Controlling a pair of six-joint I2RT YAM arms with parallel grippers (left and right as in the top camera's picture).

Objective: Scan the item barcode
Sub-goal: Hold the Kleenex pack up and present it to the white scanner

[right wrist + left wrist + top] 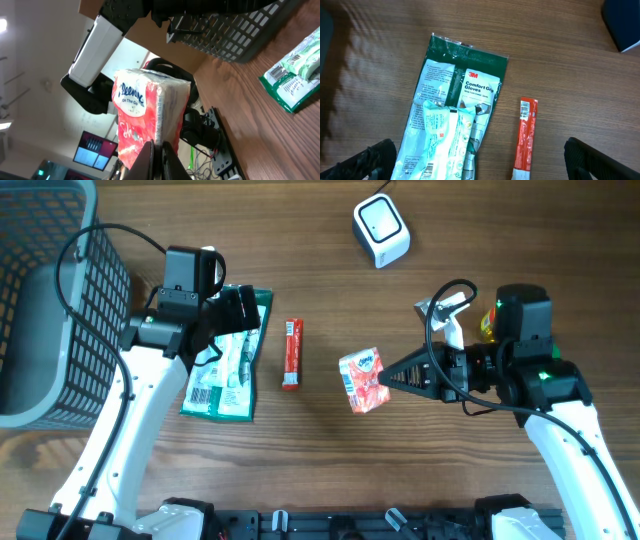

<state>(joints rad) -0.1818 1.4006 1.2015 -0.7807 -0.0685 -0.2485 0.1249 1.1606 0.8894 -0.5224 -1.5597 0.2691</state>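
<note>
The right end effector [388,377] is clamped shut on the tissue pack [363,380], which it holds clear of the worktop [300,470]. The scanner [381,230] sits well apart, out to the side of its fingertips and away from the arm's base. The left end effector [243,310] is wide open and empty.

Red Kleenex pack [364,379] pinched by one edge, white scanner [381,227] well apart.

Each arm [125,415] has white links, black joints and looping black cables [455,281]; the right gripper [388,377] is black, tapered.
</note>
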